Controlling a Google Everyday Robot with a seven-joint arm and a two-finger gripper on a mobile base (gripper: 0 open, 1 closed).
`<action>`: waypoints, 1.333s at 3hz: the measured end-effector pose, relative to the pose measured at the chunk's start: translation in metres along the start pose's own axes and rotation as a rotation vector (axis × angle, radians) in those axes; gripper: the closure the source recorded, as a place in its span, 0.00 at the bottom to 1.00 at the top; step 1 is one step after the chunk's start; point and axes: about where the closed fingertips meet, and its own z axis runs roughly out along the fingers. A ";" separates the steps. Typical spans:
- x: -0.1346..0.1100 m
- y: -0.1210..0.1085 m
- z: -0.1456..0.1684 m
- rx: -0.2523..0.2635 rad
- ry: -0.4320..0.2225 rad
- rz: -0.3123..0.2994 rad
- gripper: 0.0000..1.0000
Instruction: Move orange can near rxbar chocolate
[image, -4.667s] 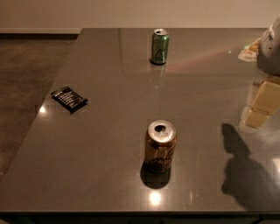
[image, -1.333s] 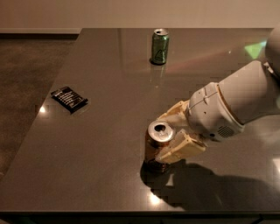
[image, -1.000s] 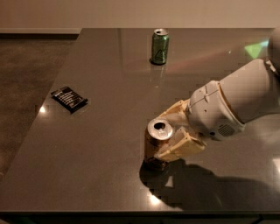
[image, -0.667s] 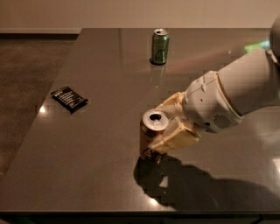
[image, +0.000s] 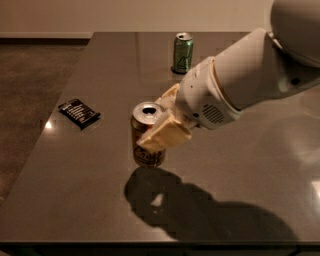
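Note:
The orange can (image: 146, 131), orange-brown with a silver top, is held upright just above the dark table, its shadow below it. My gripper (image: 159, 120) is shut on the orange can, with cream fingers (image: 162, 136) on its right side and front. The rxbar chocolate (image: 79, 112), a flat black wrapper with white text, lies on the table to the left of the can, about one can-height away.
A green can (image: 183, 52) stands at the back of the table behind my arm (image: 250, 75). The table's left edge (image: 60, 107) runs close to the bar; carpet floor lies beyond. The table's front edge is near the bottom of the view.
My gripper closed on the orange can, lifted it off the table and carried it left and farther back, toward the rxbar chocolate.

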 end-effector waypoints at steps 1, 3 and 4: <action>-0.020 -0.010 0.012 0.077 -0.024 0.051 1.00; -0.018 -0.021 0.016 0.113 -0.032 0.082 1.00; -0.030 -0.039 0.033 0.138 -0.059 0.096 1.00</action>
